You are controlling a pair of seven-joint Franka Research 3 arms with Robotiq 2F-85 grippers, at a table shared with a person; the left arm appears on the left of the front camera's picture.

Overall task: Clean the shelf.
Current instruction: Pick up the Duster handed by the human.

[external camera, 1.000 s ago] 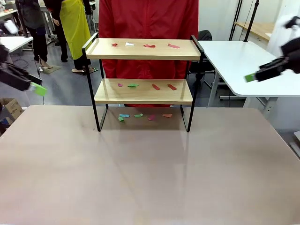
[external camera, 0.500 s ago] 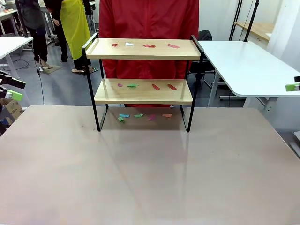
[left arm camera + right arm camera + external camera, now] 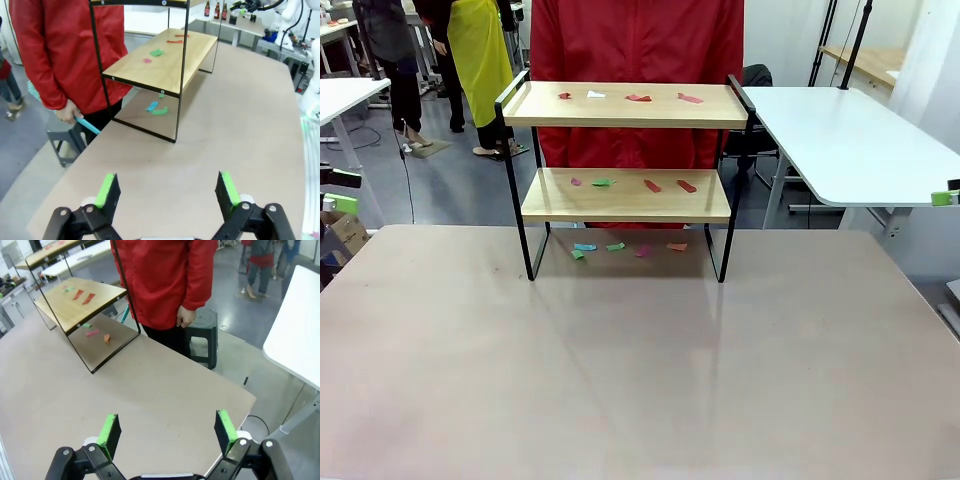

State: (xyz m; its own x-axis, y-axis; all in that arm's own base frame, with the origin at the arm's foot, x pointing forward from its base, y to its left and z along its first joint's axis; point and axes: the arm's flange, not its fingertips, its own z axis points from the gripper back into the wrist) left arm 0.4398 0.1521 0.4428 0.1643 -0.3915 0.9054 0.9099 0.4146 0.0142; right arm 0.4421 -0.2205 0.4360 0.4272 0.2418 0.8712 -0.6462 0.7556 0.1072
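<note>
Both arms have withdrawn to the left and right frame edges. Left gripper (image 3: 167, 187) and right gripper (image 3: 167, 429): jaws spread, empty. Shelf (image 3: 550, 203) stands upper centre, scraps (image 3: 639, 98) on both boards. Judgement: cleaning not yet started.

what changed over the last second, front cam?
Both arms pulled back outward: left gripper toward the left edge, right gripper toward the right edge, both open and empty. Shelf, the paper scraps and the person in red stayed put.
</note>
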